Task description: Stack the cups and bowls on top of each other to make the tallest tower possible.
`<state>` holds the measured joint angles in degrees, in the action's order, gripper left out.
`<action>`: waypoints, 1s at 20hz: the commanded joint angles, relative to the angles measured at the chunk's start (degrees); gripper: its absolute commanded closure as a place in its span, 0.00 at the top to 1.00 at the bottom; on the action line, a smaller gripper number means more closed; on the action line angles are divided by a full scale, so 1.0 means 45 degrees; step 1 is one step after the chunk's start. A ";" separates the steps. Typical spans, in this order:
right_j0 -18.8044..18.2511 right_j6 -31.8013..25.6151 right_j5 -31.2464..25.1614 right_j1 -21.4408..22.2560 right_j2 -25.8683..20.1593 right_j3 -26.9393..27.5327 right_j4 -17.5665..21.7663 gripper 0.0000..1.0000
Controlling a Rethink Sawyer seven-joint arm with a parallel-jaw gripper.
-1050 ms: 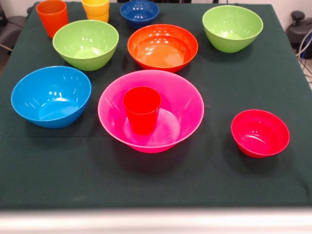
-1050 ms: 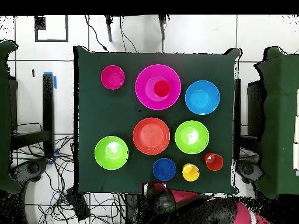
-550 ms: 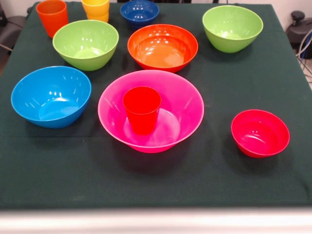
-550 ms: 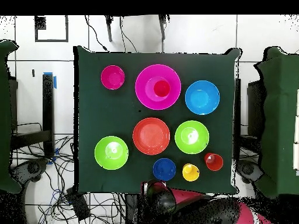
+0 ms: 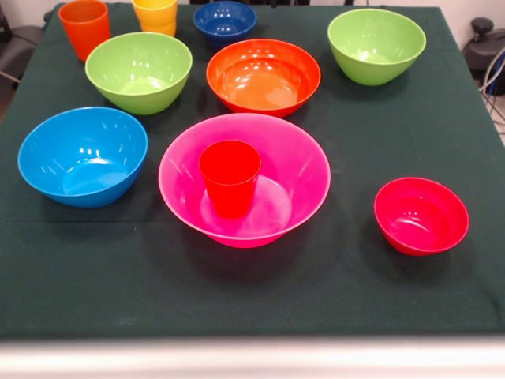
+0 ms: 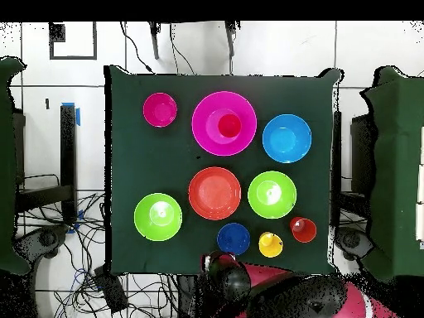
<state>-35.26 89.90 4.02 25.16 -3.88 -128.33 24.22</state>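
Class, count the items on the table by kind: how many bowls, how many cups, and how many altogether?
Bowls: 7 (pink, orange, green, green, light blue, dark blue, red)
Cups: 3 (red, orange, yellow)
Total: 10

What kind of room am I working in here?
Probably a robotics lab: a dark green cloth-covered table on a white tiled floor, loose black cables trailing beside it, and the red and black robot arm at its edge.
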 commanded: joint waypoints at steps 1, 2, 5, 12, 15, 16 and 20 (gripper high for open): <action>-0.0078 0.1144 0.0570 -0.1098 -0.1362 0.2069 0.0617 1.00; -0.0088 0.1142 0.0570 -0.1139 -0.1369 0.2102 0.0638 1.00; -0.0125 0.1161 0.0593 -0.1281 -0.1392 0.2202 0.0695 1.00; -0.0162 0.1219 0.0625 -0.1425 -0.1414 0.2297 0.0883 1.00; -0.0190 0.1239 0.0598 -0.1390 -0.1455 0.2284 0.0930 1.00; -0.0184 0.1250 0.0603 -0.1393 -0.1453 0.2289 0.0942 1.00; -0.0183 0.1263 0.0644 -0.1410 -0.1480 0.2322 0.0976 1.00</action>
<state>-35.56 89.90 4.02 20.68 -4.64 -126.31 26.36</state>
